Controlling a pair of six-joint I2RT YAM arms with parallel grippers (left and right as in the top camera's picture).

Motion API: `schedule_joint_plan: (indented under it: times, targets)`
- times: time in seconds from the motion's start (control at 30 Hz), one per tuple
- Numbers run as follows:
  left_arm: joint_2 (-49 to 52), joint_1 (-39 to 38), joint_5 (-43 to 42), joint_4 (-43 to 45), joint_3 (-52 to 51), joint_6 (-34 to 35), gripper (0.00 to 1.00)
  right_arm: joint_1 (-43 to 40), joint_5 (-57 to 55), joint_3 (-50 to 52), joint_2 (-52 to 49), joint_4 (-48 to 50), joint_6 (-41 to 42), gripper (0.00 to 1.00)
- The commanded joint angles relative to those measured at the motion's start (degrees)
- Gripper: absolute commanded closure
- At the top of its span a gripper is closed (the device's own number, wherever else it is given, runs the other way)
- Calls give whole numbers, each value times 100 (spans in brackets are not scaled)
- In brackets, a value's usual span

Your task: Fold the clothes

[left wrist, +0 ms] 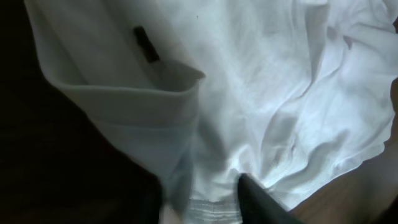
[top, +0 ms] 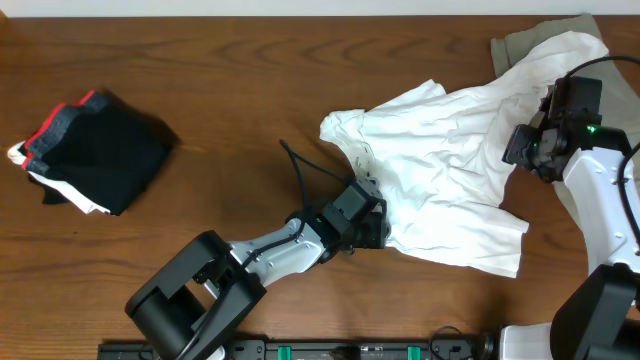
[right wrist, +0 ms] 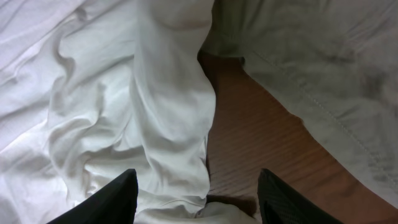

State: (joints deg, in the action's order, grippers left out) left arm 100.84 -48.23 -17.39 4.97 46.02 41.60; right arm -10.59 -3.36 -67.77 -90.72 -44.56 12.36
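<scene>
The white T-shirt (top: 450, 190) lies crumpled on the right half of the table. My left gripper (top: 375, 228) sits at the shirt's lower left edge. In the left wrist view the stitched hem (left wrist: 214, 208) lies between its two dark fingers, and the left gripper (left wrist: 200, 202) is closing in on it. My right gripper (top: 520, 150) hovers over the shirt's right side. It stands open (right wrist: 196, 199), astride a thick fold of white cloth (right wrist: 174, 124). A grey-khaki garment (top: 530, 45) lies under the shirt at the back right, also in the right wrist view (right wrist: 323, 68).
A folded pile of black, red-edged garments (top: 95, 150) sits at the far left. Bare wooden tabletop (top: 240, 90) stretches between that pile and the shirt. A black cable (top: 300, 175) loops above my left arm.
</scene>
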Motion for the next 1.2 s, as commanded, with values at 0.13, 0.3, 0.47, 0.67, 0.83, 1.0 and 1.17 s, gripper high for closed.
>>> schedule_joint_plan:
  times: [0.13, 0.3, 0.47, 0.67, 0.83, 1.0, 1.17]
  targets:
    - [44, -7, 354, 7, 72, -59, 94, -37, 20, 7, -42, -28, -83, 40]
    - [11, 46, 420, -11, 72, -63, 94, -39, 20, 7, -42, -48, -85, 40]
    - [-431, 400, 872, -476, 72, -424, 94, -39, 7, 7, -42, -48, -87, 39]
    - [-1620, 1443, 1810, -1729, 72, -1091, 94, -72, -131, 7, -42, -20, -133, 38]
    - [-2380, 2673, 2109, -2144, 72, -1593, 94, -120, -111, 7, -42, -22, -133, 38]
    - [-2573, 3825, 1989, -2144, 72, -1720, 94, -118, -111, 7, -42, -28, -133, 38]
    - [-2566, 4212, 1320, -2424, 72, -1718, 94, -122, -131, 7, -44, -24, -214, 38]
